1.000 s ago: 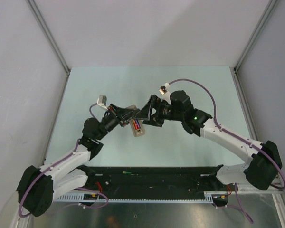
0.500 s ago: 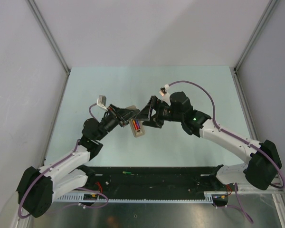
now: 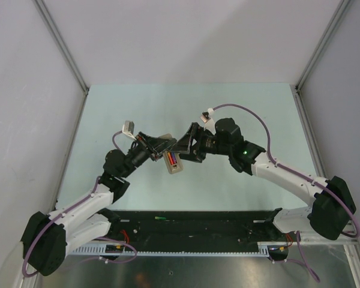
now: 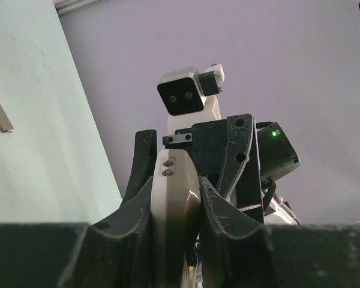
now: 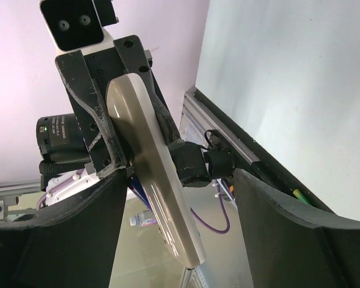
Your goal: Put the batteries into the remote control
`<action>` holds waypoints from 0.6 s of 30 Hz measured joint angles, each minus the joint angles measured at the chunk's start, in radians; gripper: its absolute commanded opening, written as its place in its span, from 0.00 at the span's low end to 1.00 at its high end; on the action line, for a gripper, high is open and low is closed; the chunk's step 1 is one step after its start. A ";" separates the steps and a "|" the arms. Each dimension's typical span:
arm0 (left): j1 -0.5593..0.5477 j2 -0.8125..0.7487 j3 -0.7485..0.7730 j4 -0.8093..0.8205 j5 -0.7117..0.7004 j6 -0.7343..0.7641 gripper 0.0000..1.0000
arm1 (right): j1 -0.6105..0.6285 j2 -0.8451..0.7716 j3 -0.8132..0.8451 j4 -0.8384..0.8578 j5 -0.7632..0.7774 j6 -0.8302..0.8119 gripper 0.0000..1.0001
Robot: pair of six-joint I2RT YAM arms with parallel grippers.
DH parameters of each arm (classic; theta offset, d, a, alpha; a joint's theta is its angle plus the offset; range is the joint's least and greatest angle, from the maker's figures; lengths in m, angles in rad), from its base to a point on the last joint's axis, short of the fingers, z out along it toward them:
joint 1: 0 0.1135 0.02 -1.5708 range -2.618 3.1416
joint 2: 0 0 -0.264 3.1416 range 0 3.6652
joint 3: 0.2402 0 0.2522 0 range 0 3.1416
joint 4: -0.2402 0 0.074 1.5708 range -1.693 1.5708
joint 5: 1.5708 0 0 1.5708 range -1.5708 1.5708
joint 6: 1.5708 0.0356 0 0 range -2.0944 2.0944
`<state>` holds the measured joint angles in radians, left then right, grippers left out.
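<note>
Right wrist view shows the remote control [image 5: 156, 186], clamped in the left gripper [image 5: 133, 117], running lengthwise between the spread jaws of the right gripper [image 5: 181, 180], touching neither.

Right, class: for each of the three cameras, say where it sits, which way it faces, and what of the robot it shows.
Top external: above and behind the bases, looking down on the table; left arm and right arm show whole.
Left wrist: on the left arm, looking along the left fingers, clamped on the remote control, toward the right arm.
Right wrist: on the right arm, looking between the open right fingers at the remote control.
Shared: both wrist views show the remote control and the opposite wrist camera.
</note>
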<state>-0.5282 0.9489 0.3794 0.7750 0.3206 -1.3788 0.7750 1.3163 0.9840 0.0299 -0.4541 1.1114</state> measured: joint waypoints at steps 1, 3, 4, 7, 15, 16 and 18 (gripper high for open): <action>0.000 0.000 0.000 0.000 0.000 0.000 0.00 | 0.000 0.000 -0.002 0.006 0.000 0.003 0.72; 0.000 0.000 0.000 -0.001 0.000 0.000 0.00 | 0.001 0.000 -0.006 0.014 -0.001 0.007 0.71; 0.000 0.000 0.000 -0.002 0.000 0.000 0.00 | 0.002 0.000 -0.007 0.019 -0.002 0.010 0.70; 0.000 0.000 0.000 -0.003 0.000 0.000 0.00 | 0.004 0.000 -0.013 0.032 -0.003 0.015 0.67; 0.000 0.000 0.002 -0.008 0.000 0.000 0.00 | 0.021 0.000 -0.031 0.067 -0.001 0.027 0.65; 0.000 0.000 0.002 -0.008 0.000 0.000 0.00 | 0.022 0.000 -0.034 0.072 0.000 0.030 0.65; 0.000 0.000 0.002 -0.010 0.000 0.000 0.00 | 0.023 0.000 -0.038 0.080 0.001 0.034 0.65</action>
<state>-0.5282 0.9485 0.3817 0.7654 0.3210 -1.3792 0.7975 1.3159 0.9463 0.1104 -0.4534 1.1454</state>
